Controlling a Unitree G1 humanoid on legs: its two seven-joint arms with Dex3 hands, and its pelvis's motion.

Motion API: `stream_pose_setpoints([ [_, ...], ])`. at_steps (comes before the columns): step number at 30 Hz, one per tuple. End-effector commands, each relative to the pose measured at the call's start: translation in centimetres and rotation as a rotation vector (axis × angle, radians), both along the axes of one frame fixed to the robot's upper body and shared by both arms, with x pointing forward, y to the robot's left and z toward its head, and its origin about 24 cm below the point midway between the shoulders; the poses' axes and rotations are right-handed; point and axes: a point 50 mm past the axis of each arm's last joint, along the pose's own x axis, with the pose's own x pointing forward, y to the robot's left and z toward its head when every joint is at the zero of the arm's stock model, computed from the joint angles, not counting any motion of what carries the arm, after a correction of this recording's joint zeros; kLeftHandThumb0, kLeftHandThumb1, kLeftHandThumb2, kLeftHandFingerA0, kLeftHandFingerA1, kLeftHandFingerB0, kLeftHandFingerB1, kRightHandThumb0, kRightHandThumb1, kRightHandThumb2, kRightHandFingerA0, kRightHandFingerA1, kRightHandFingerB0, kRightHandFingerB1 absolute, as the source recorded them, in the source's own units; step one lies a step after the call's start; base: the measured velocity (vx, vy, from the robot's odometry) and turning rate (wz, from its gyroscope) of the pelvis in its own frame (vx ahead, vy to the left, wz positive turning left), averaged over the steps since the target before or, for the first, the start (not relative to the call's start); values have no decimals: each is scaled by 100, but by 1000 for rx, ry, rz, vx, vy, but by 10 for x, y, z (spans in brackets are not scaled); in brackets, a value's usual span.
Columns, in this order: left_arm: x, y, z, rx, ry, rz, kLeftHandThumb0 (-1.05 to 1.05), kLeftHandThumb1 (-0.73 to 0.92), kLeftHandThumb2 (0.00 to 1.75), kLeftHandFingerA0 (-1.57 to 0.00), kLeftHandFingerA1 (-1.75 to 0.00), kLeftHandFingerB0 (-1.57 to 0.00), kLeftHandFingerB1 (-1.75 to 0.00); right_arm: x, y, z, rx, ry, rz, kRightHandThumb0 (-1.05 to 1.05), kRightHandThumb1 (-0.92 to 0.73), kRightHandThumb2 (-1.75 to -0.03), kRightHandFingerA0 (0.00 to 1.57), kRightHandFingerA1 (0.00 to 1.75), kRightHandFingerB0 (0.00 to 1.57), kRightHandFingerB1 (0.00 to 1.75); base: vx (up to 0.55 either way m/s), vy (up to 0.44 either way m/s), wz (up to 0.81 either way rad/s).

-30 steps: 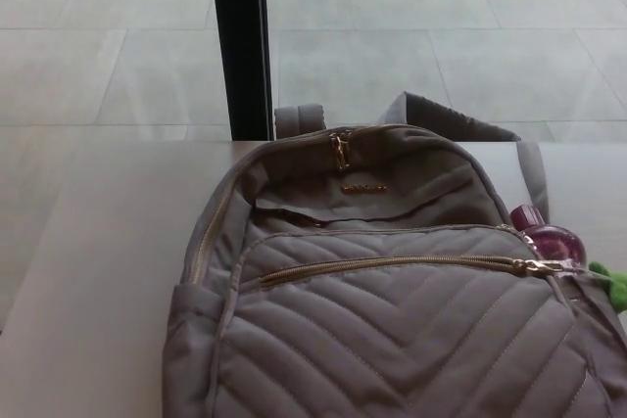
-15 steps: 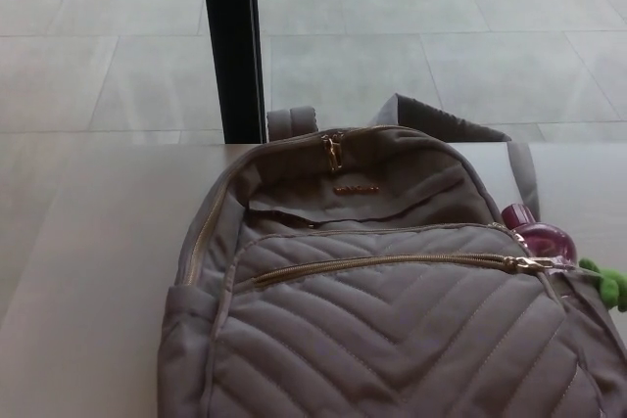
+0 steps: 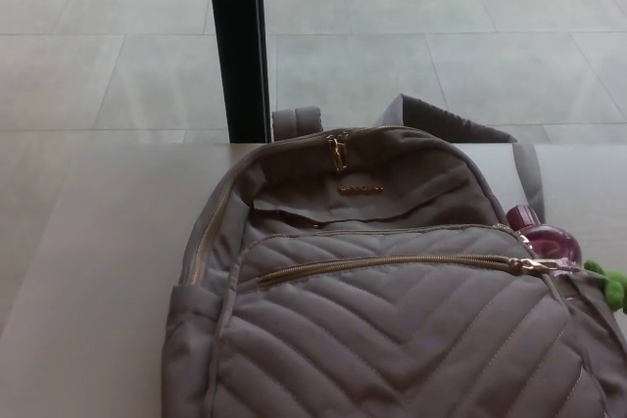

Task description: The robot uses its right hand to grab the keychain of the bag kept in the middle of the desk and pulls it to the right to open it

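1. Hands first: neither my left nor my right one shows in the head view, so I cannot tell whether either is open or closed, and I have no arm pose to report.

2. Bag [image 3: 392,310] lies flat on the pale desk [image 3: 88,271], filling the lower middle and right of the picture, its top end pointing away from me.

3. Its cloth is a matte grey-taupe fabric, quilted in chevron stitching over the front panel, smooth on the upper flap.

4. Writing: a small gold badge [image 3: 361,189] sits on the upper flap (the letters are too small and blurred for me to read).

5. A gold front zipper [image 3: 392,263] runs across the quilted pocket, closed along its length, with its metal pull [image 3: 541,265] at the right end.

6. A green keychain [image 3: 609,285] hangs just right of that pull at the picture's right edge; whether it is attached to the pull I cannot make out.

7. A second gold pull [image 3: 338,152] stands at the top of the main zipper, beside the grey carry loop [image 3: 297,122].

8. A glossy purple bottle top [image 3: 544,235] pokes from the bag's right side pocket, just above the zipper pull.

9. Behind the desk, a black post [image 3: 236,41] rises over grey floor tiles [image 3: 441,36].
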Motion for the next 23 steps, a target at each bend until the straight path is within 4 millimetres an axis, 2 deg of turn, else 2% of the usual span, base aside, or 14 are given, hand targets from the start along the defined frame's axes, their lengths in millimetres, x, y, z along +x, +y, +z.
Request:
stream_pose_setpoints([
  [1,-1,8,4,-5,-3,63,-80,92,72,-64,-60,-50,-46,3,-5,8,-36,-10,33,-49,-63,-59,82,72,60,51,0,0,0],
  [2,0,8,5,-9,-17,76,-80,92,72,-65,-59,-51,-45,4,-4,7,-20,4,51,-50,-65,-59,67,69,53,48,0,0,0],
  [4,-1,7,4,-11,-25,93,-81,92,71,-65,-58,-52,-43,6,-4,8,-23,19,80,-52,-66,-60,61,69,48,48,0,0,0],
  [6,0,7,4,-7,-32,100,-80,92,72,-61,-56,-50,-41,6,-4,8,-19,21,99,-53,-65,-59,61,74,46,49,0,0,0],
  [7,0,7,4,-6,-33,98,-80,92,72,-64,-57,-51,-43,6,-4,8,-23,32,107,-51,-66,-60,58,68,49,47,0,0,0],
  [11,-1,8,4,-9,-37,120,-81,92,70,-66,-56,-52,-42,6,-3,6,-27,59,120,-50,-66,-60,61,71,51,47,0,0,0],
  [14,-1,10,6,-6,-39,114,-80,92,69,-66,-56,-53,-43,10,-2,6,-24,70,156,-51,-65,-60,62,71,47,48,0,0,0],
  [15,0,10,6,-9,-39,115,-80,92,69,-66,-57,-53,-44,11,-2,6,-31,80,166,-52,-65,-60,62,70,41,46,0,0,0],
  [20,-5,9,6,-16,-15,74,-82,92,71,-66,-60,-50,-46,6,-3,6,-50,110,167,-51,-64,-59,64,75,35,45,0,0,0],
  [21,-5,8,5,7,35,23,-77,73,112,-63,-68,-47,-57,6,-3,6,-53,115,172,-52,-64,-59,69,79,33,46,0,0,0],
  [23,-4,8,5,11,47,11,-75,73,110,-63,-67,-47,-57,4,-3,7,-52,113,172,-52,-64,-59,71,81,34,46,0,0,0],
])
